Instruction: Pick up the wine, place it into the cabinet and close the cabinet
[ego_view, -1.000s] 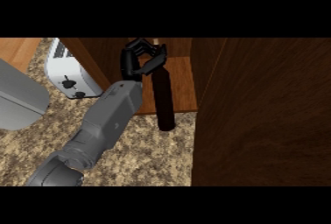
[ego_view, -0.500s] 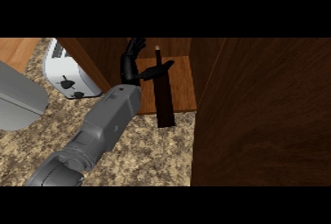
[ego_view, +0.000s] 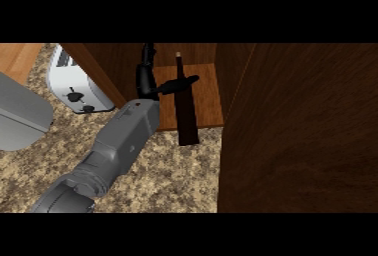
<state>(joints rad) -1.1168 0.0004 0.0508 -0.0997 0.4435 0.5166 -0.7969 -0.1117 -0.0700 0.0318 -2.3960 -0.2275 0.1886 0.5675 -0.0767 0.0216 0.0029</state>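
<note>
Left hand (ego_view: 151, 82) beside wine bottle (ego_view: 184, 107) over cabinet shelf (ego_view: 209, 100) (speckled granite counter (ego_view: 170, 175) below).

1. The forearm (ego_view: 118, 145) is grey, boxy near the wrist and rounded with ringed segments lower down.
2. The hand (ego_view: 150, 82) is black, with slim fingers and a thumb.

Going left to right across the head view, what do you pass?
Grey appliance → toaster → hand → wine bottle → cabinet door
</note>
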